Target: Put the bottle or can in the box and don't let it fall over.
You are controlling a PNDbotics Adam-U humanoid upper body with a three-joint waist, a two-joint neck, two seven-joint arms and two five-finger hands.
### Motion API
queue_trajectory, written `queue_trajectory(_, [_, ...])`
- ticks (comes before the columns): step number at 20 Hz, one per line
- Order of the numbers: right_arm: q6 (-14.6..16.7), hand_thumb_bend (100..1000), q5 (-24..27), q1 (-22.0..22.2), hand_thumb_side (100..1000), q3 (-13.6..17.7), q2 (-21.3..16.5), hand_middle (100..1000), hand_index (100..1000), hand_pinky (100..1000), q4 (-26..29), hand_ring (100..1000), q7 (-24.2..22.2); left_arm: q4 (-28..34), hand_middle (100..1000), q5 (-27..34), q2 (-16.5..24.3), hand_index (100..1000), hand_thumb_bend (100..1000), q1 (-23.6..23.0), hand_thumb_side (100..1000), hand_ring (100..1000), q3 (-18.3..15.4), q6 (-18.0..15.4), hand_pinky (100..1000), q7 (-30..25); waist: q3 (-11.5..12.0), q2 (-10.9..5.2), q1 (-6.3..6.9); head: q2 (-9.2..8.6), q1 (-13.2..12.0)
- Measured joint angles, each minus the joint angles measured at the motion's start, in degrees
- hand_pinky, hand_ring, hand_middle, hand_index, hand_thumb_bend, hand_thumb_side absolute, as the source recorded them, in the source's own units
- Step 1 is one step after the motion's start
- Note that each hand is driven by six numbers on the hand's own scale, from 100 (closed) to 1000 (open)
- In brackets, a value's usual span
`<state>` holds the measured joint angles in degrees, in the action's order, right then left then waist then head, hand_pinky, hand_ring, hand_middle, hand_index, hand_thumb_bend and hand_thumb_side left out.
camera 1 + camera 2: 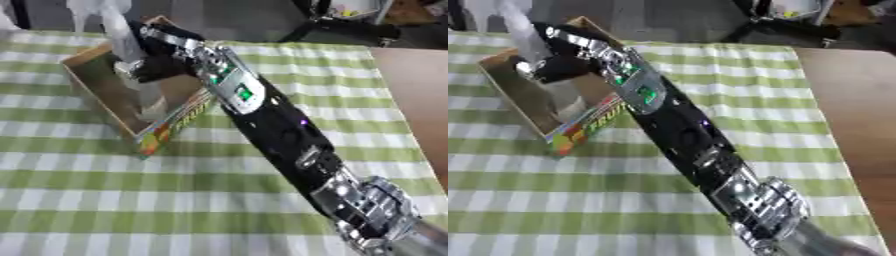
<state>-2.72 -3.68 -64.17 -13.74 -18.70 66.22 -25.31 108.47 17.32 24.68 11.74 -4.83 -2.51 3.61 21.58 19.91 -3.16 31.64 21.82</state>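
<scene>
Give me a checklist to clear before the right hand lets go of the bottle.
1. Bottle inside the box: ok.
2. Bottle upright: no, it leans with its top to the left.
3. Bottle's base resting on the box floor: cannot tell.
4. Right hand curled around the bottle's middle: ok.
5. Box flat on the checked tablecloth: ok.
6. Left hand clear of the box: cannot tell, it shows in neither view.

Setting: indoor robot test area, dressed as a dining spot. Evidence: table [411, 90] of bare brown wood, largely covered by a green-and-white checked cloth [131, 200]; grey floor [245, 17] beyond the far edge; dark equipment legs [341, 27] standing there; 1 black-and-silver robot arm [280, 130] across the cloth.
</scene>
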Motion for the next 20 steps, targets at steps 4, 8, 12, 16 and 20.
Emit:
queue_trajectory(4, [-1.0,100,1.6,1.7,427,0.3,-1.7,1000,1000,1000,2.3,1000,-0.1,0.0,933,-0.1,0.0,857,114,-0.2,847,838,-0.2,-0.1,944,0.2,-0.5,-0.21,0.11,0.02,-0.3])
queue_trajectory(8, [-2.5,100,4.5,4.1,490,0.7,-3.9,1000,1000,1000,5.7,1000,0.4,0.0,933,-0.2,0.0,857,114,-0.7,847,837,-0.4,-0.2,943,0.5,-1.0,-0.47,0.31,0.06,-0.8])
queue_trajectory(12, [-4.0,100,7.2,6.8,477,1.2,-6.3,1000,1000,994,10.5,1000,1.7,0.0,933,-0.2,0.0,857,112,-1.1,845,837,-0.5,-0.2,943,0.7,-1.5,-0.66,0.76,0.3,-1.3])
queue_trajectory(16, [-4.9,100,8.9,10.3,533,1.8,-9.3,1000,1000,974,15.8,1000,2.9,0.0,933,-0.2,0.0,856,113,-1.4,845,836,-0.7,-0.3,943,0.8,-2.1,-1.12,1.0,0.52,-1.7])
queue_trajectory(20, [-4.9,100,10.7,14.1,499,2.6,-11.8,1000,1000,961,20.9,1000,2.8,0.0,933,-0.3,0.0,857,112,-1.7,844,836,-0.7,-0.4,942,0.9,-2.5,-1.29,1.32,0.56,-2.1])
